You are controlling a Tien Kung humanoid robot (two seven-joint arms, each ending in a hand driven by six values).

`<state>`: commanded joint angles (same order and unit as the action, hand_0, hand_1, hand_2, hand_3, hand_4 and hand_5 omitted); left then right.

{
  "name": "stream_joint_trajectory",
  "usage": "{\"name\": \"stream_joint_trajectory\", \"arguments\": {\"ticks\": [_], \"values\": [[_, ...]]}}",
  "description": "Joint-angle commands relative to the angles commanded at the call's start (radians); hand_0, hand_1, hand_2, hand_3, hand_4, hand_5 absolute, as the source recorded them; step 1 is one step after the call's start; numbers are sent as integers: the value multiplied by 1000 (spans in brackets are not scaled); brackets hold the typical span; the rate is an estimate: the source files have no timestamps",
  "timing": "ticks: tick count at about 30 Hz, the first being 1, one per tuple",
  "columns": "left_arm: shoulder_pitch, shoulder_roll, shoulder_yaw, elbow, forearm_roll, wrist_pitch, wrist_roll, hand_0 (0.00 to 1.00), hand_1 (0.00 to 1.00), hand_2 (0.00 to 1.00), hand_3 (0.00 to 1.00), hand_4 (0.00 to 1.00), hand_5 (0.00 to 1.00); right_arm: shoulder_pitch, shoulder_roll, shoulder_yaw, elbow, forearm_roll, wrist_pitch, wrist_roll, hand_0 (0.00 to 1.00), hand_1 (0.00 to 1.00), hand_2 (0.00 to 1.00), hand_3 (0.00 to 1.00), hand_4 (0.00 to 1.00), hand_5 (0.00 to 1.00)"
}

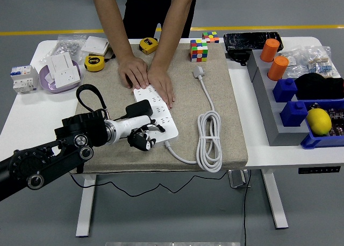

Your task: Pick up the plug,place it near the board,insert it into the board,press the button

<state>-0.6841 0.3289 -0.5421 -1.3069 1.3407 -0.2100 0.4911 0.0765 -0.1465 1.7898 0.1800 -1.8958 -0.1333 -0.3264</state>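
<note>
Beyond the curled fingers (pixel 146 140) of the left hand (pixel 142 138), a dark plug seems to sit at the left edge of the white power strip (pixel 156 113); pressing straight down is advised. Two person's hands (pixel 148 77) brace its far end. One plug (pixel 199 72) lies beyond; two tape measures (pixel 95 63) are counted.

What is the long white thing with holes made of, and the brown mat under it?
The white power strip looks like hard plastic: smooth, evenly white, with crisp moulded socket holes. The mat under it looks like woven cloth or felt, tan and dull with a speckled, rough texture and no shine; which of the two is hard to tell. The person's hands press on the strip's far end, and the robot's left hand is at its near end.
</note>
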Motion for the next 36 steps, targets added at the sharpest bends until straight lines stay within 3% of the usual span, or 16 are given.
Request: {"name": "stream_joint_trajectory", "arguments": {"ticks": [8, 17, 20, 22, 23, 26, 28, 29, 34, 35, 36], "values": [[5, 2, -20, -15, 29, -1, 5, 114, 34, 173, 806, 406, 2, 0, 0, 1, 0, 1, 0, 0, 966, 675, 602, 584, 998, 694], [18, 12, -76, -101, 76, 4, 10, 117, 35, 170, 781, 400, 2, 2, 1, 2, 0, 2, -1, 0, 965, 675, 604, 585, 998, 694], [32, 12, -107, -123, 106, 56, -30, 117, 35, 170, 781, 400, 2, 2, 3, 0, 0, 5, 0, 1, 965, 675, 604, 585, 998, 694], [54, 9, -148, -136, 125, 115, -84, 117, 35, 170, 781, 400, 2, 2, 4, 0, 0, 6, -1, 2, 965, 675, 604, 585, 998, 694], [72, 6, -175, -144, 128, 151, -118, 204, 72, 164, 647, 554, 143, 1, 5, 0, 0, 8, -1, 2, 965, 675, 604, 587, 998, 694], [125, -6, -252, -170, 111, 234, -214, 204, 72, 164, 647, 554, 143, -3, 7, 0, 0, 10, -2, 2, 965, 675, 604, 587, 998, 694], [157, -16, -292, -190, 93, 263, -267, 204, 72, 164, 647, 554, 143, -7, 8, 1, 0, 9, -2, 1, 965, 675, 604, 587, 998, 694], [178, -22, -318, -201, 88, 266, -289, 709, 680, 603, 794, 804, 214, -9, 9, 1, 0, 10, -1, 2, 965, 675, 605, 586, 998, 694], [218, -22, -370, -210, 49, 264, -317, 709, 680, 603, 794, 804, 214, -10, 10, 0, 0, 10, -1, 3, 965, 675, 605, 586, 998, 694], [219, -18, -370, -209, 43, 266, -318, 868, 926, 874, 951, 866, 247, -9, 9, 0, 0, 10, -1, 3, 965, 675, 605, 586, 998, 694], [219, -11, -369, -207, 38, 268, -316, 868, 926, 874, 951, 866, 247, -8, 9, 0, 0, 9, -1, 4, 965, 675, 605, 586, 998, 694]]}}
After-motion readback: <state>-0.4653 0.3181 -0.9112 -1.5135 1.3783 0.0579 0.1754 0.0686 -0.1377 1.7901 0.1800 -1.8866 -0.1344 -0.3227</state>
